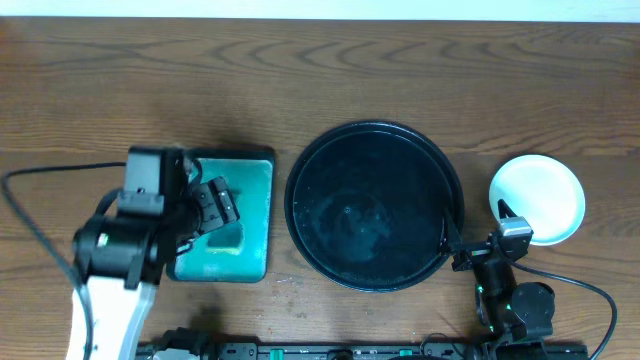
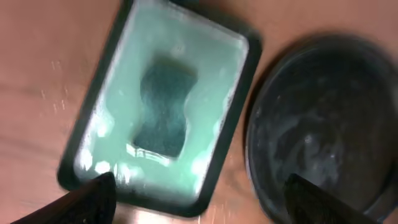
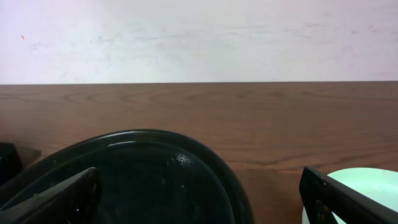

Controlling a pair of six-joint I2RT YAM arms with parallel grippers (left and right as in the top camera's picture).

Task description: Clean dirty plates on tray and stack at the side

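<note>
The black tray lies in the middle of the table with nothing on it; it also shows in the left wrist view and the right wrist view. White plates rest on the table right of the tray, seen as one round shape; how many are stacked I cannot tell. An edge shows in the right wrist view. My left gripper hangs open and empty over the teal pad; its fingers hold nothing. My right gripper is open and empty, raised between tray and plates, its fingers apart.
A rectangular dark-rimmed teal pad lies left of the tray, with a darker teal sponge on it. Cables run along the front edge. A pale wall stands beyond the table's far edge.
</note>
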